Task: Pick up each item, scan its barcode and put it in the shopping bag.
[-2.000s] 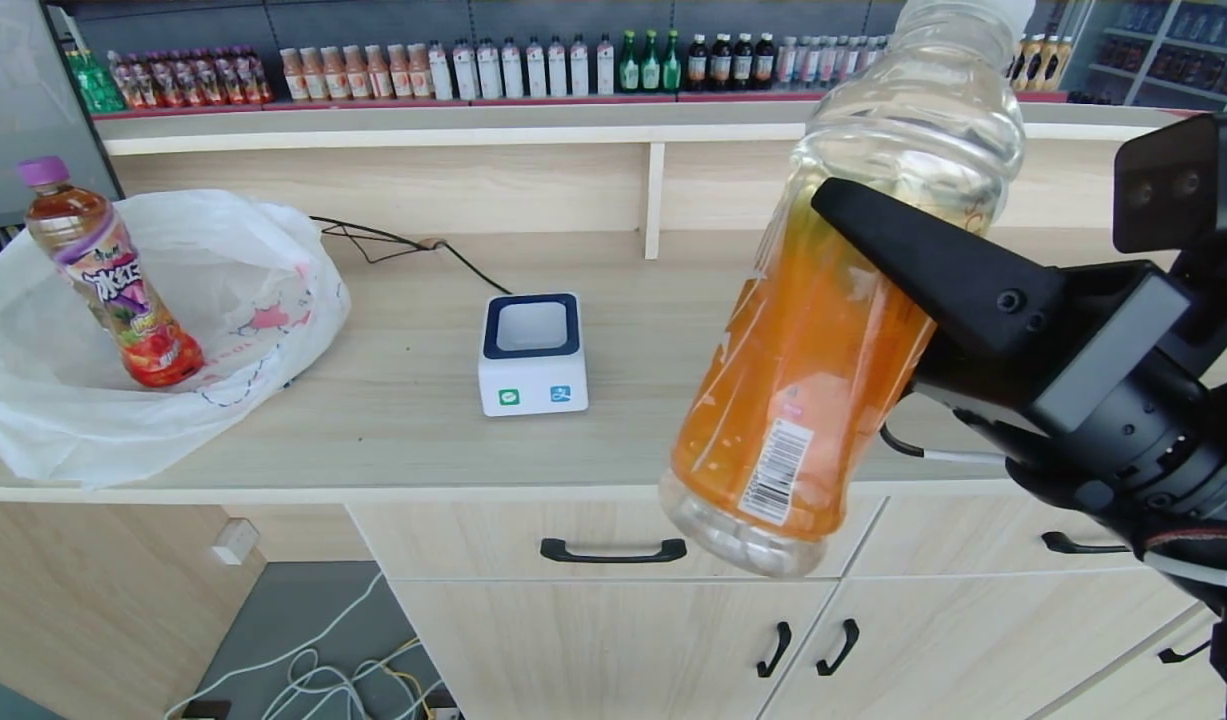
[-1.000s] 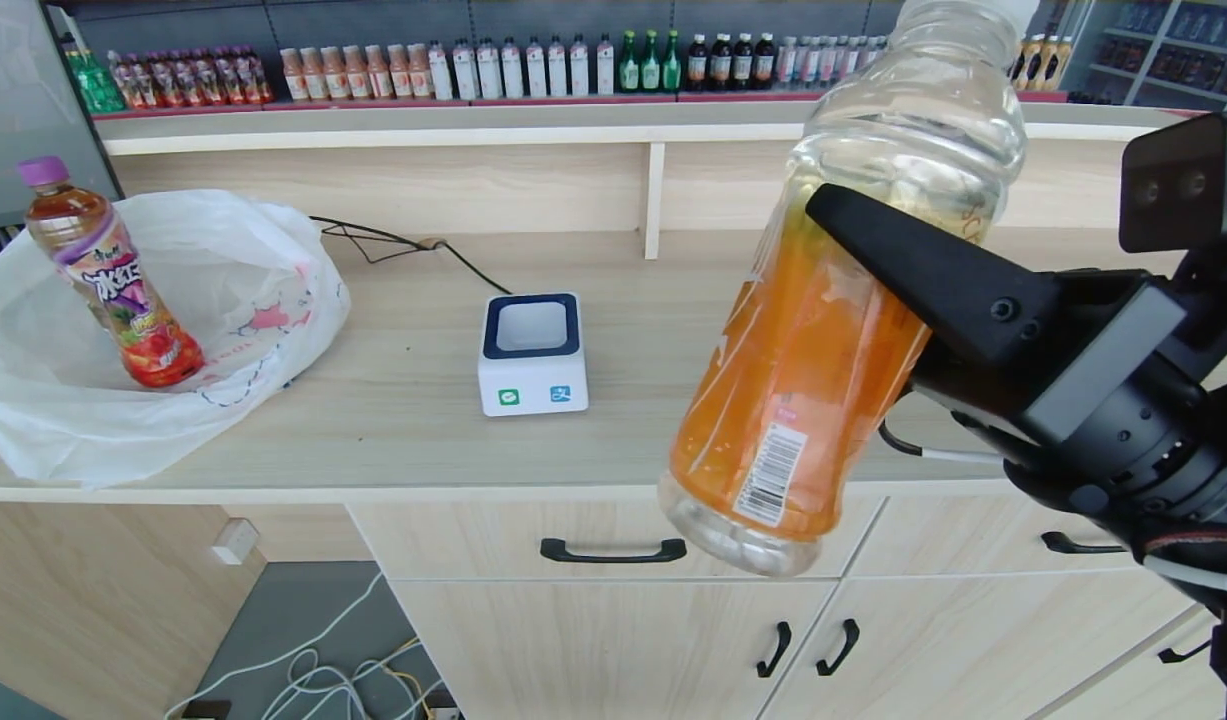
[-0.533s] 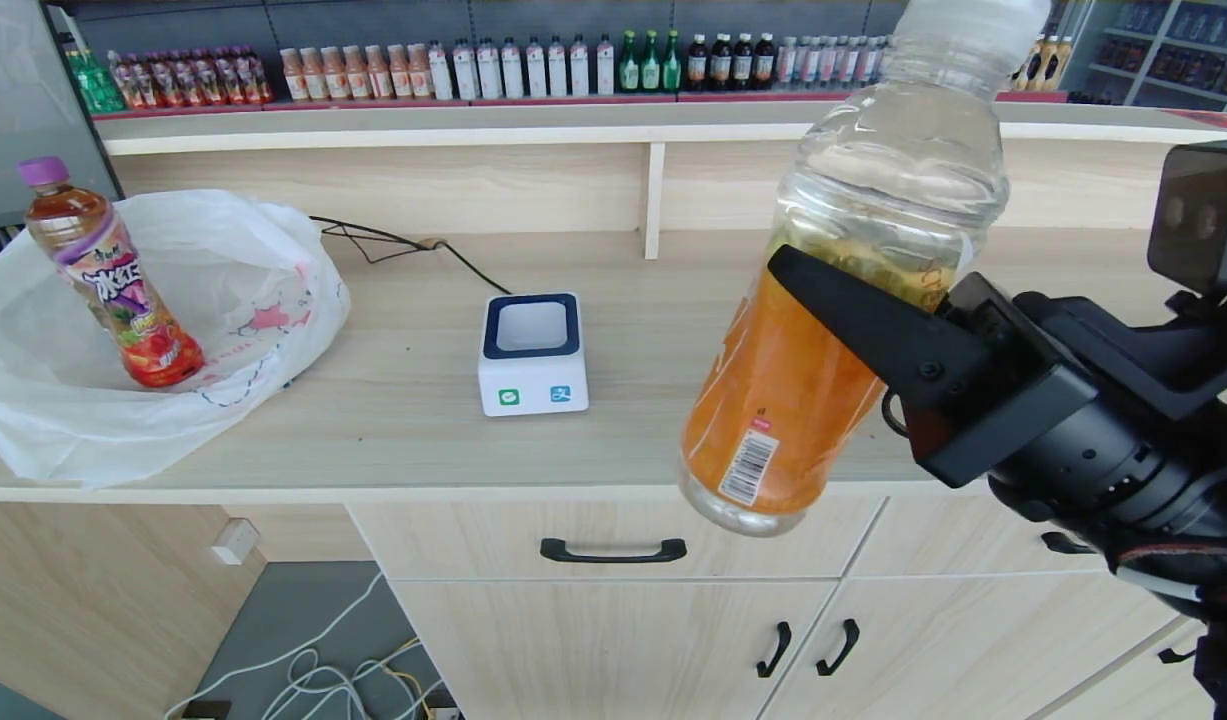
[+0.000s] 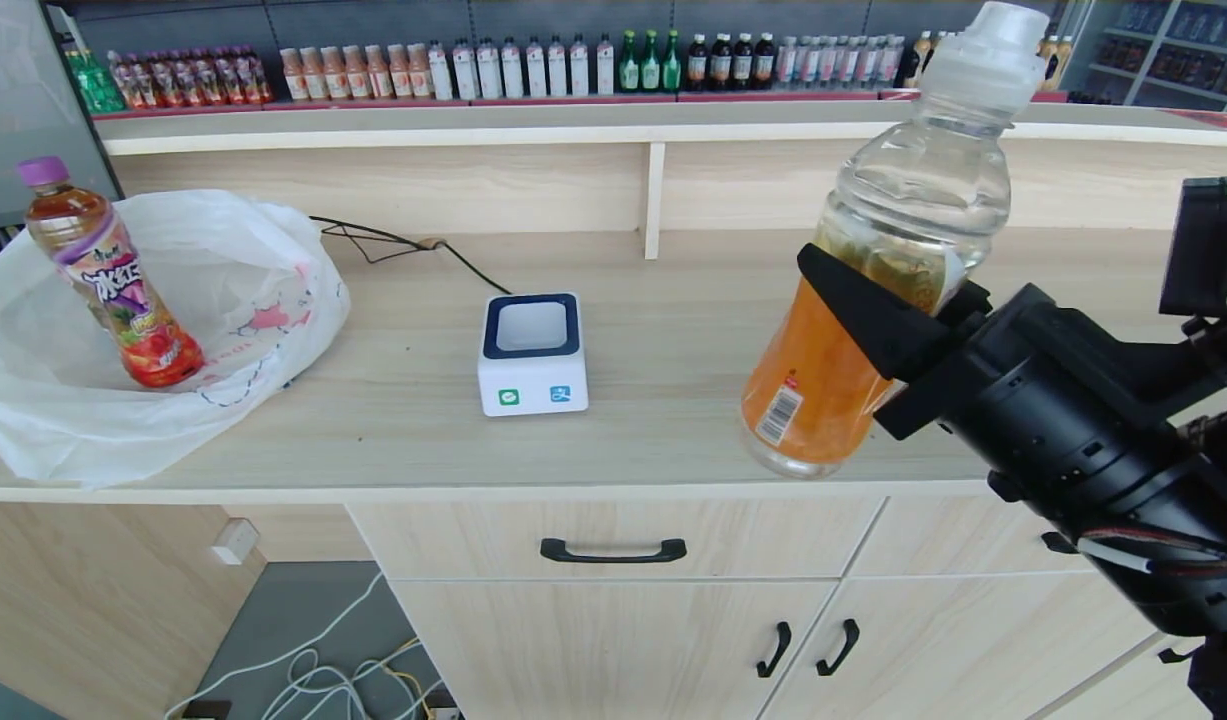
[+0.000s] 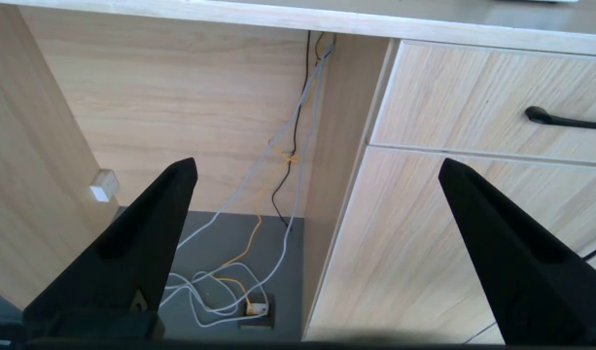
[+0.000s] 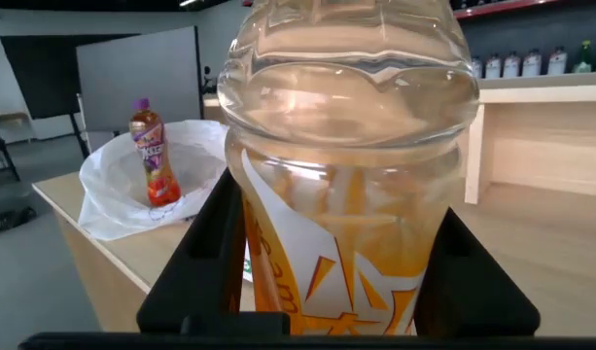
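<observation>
My right gripper (image 4: 898, 325) is shut on an orange drink bottle (image 4: 863, 290) with a white cap, held nearly upright over the counter's front right part, barcode facing front-left. In the right wrist view the orange drink bottle (image 6: 351, 185) stands between the black fingers (image 6: 205, 253). The white scanner (image 4: 532, 352) with a dark-rimmed window sits mid-counter, left of the bottle. A white shopping bag (image 4: 223, 290) lies open at the counter's left end, with a purple-capped tea bottle (image 4: 108, 275) leaning inside it. My left gripper (image 5: 312, 253) hangs open below the counter, in front of the cabinet.
The wooden counter (image 4: 653, 330) has a raised back ledge with a divider (image 4: 653, 200). A black cable (image 4: 403, 245) runs from the scanner toward the back. Drawers with black handles (image 4: 613, 550) are below. Shelves of bottles (image 4: 493, 65) line the far wall.
The right gripper has moved the orange bottle down and to the right, away from the camera, and tipped it from a slant to nearly upright. The bag, tea bottle and scanner stay put.
</observation>
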